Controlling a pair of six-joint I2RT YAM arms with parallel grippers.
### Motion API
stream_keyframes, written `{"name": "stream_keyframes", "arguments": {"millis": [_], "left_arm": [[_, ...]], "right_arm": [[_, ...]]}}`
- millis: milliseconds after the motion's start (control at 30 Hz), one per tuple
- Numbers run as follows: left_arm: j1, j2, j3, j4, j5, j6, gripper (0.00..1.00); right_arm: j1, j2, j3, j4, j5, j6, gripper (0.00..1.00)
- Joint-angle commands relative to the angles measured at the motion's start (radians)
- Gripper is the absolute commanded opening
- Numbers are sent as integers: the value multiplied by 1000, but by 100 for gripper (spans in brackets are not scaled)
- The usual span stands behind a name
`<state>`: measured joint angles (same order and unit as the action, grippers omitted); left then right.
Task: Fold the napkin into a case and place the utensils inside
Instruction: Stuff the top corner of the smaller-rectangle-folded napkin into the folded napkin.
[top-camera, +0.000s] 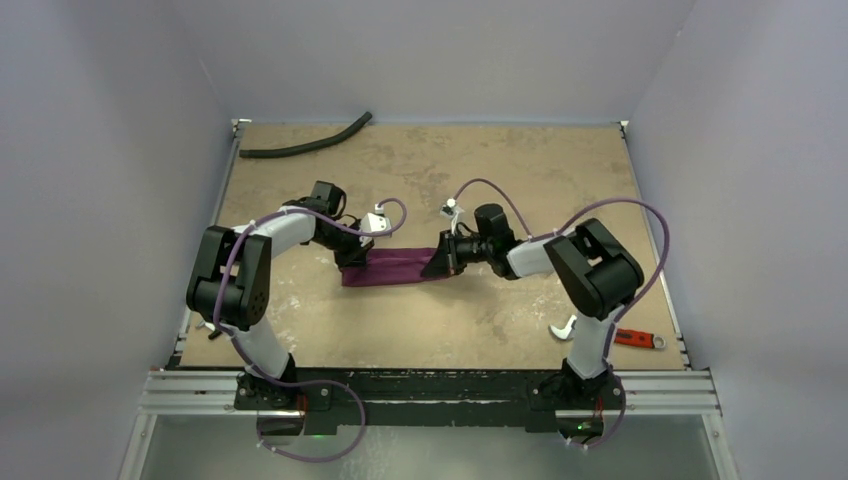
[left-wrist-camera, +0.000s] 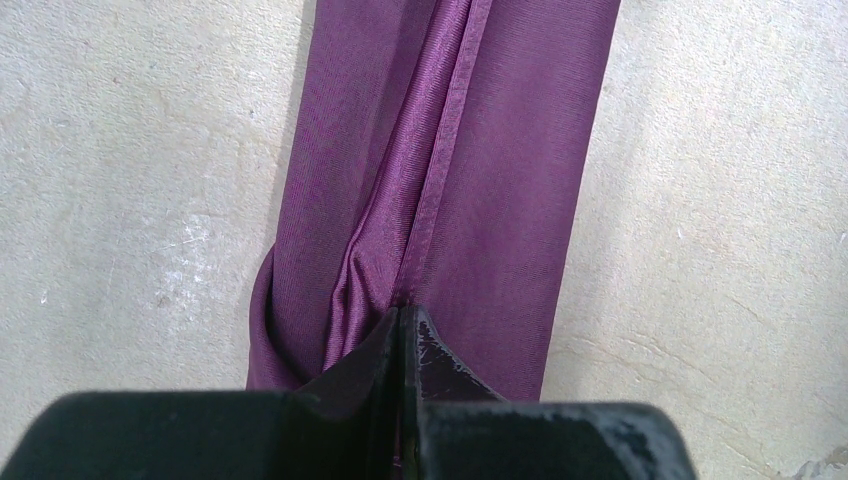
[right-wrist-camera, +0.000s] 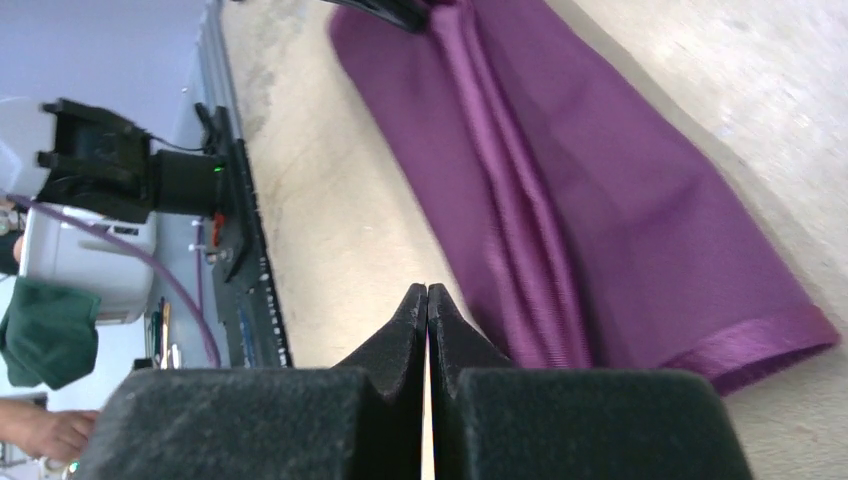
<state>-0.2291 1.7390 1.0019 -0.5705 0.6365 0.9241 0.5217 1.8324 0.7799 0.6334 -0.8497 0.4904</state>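
The plum-purple napkin (top-camera: 392, 267) lies folded into a long narrow strip on the table between my two grippers. My left gripper (top-camera: 354, 257) is at the strip's left end, and its jaws are shut on the raised hem fold of the napkin (left-wrist-camera: 500, 180), pinching it at the tips (left-wrist-camera: 403, 312). My right gripper (top-camera: 438, 262) is at the strip's right end. In the right wrist view its jaws are shut with nothing between them (right-wrist-camera: 427, 292), just beside the near edge of the napkin (right-wrist-camera: 600, 200). The fork and spoon are out of view.
A long black rubber hose (top-camera: 305, 146) lies at the back left of the table. A red-handled tool (top-camera: 640, 340) lies at the front right behind the right arm's base, its silver jaws (top-camera: 565, 327) showing to the left of the arm.
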Motion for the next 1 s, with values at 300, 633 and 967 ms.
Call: {"name": "stream_keyframes", "arguments": {"millis": [300,633,967], "left_arm": [[10,-6,-20,-21,-75,-17,0],[13,-23,-47,27,-56,-159,0],[15,-43,-45,29,-2,-234,0]], "right_arm": [[10,-50,63,-52,191,1,0],[228,138,183,163,216,215,0],[249,317,301,308,268,319,0]]}}
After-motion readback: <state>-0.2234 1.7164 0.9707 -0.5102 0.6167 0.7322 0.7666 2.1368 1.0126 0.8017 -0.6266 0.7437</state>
